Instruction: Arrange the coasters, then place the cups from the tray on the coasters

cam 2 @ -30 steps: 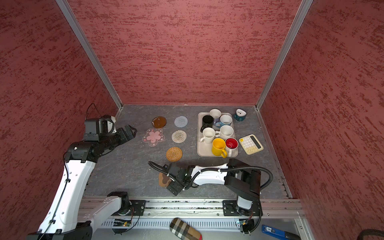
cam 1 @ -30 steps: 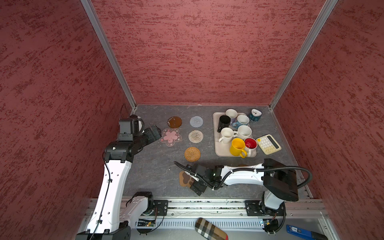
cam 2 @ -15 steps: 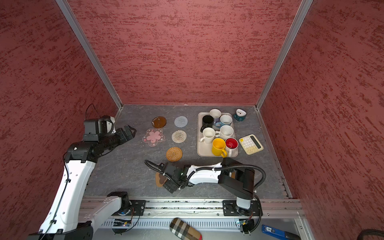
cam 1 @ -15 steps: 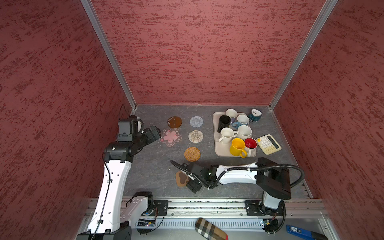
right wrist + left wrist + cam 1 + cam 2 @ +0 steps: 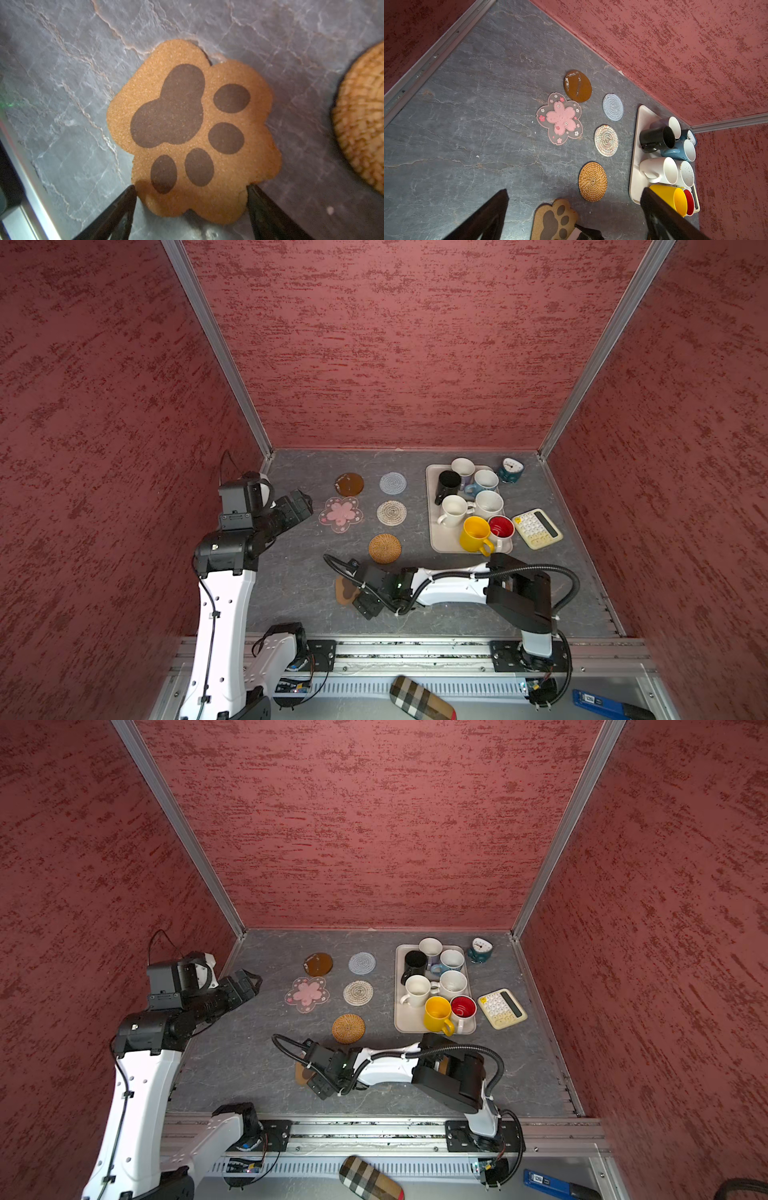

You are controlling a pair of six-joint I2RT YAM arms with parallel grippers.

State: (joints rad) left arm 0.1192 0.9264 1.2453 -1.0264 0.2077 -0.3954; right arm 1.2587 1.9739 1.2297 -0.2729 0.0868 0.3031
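While left gripper (image 5: pixel 574 189) hangs wide open, empty, right gripper (image 5: pixel 190 189) pinches paw coaster (image 5: pixel 193 124) edges, jaws wide.

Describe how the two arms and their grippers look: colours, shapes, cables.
The left arm and right arm have white shells with black joints. A thin black cable runs along the left one; a ribbed black hose loops by the right. The left gripper and right gripper are black, with slim tapering fingers.
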